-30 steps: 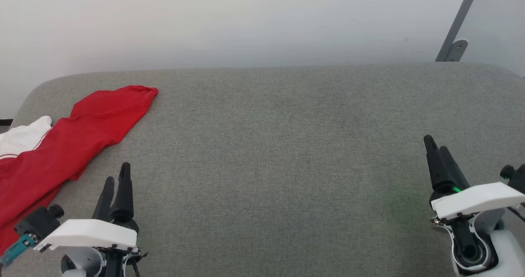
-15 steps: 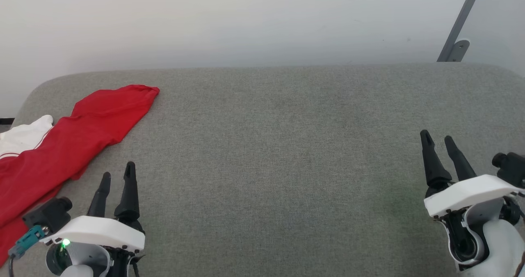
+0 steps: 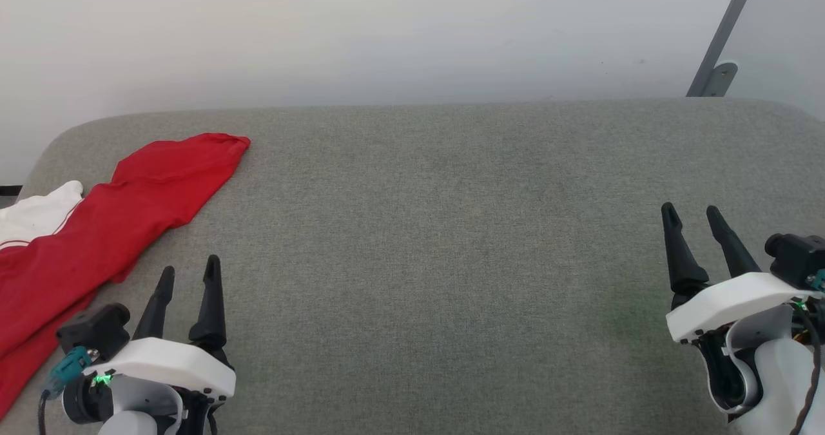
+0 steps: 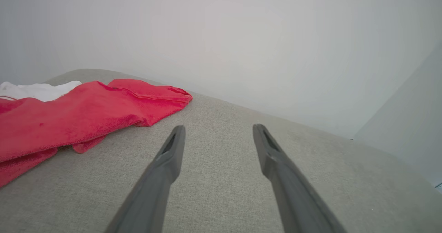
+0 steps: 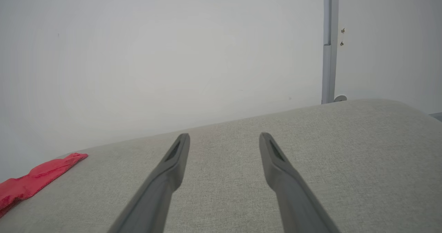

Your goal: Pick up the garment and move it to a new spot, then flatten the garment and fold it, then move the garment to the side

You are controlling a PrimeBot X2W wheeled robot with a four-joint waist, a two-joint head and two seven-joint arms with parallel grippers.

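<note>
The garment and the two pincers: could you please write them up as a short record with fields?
garment: red with a white part, rumpled, lying at the left end of the grey surface
left pincer: open, empty, just right of the garment and apart from it
right pincer: open, empty, at the far right, well away from the garment
task state: garment not yet picked up

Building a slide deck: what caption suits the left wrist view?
Open left tool poised above grey cushion, red garment lying at its left.
</note>
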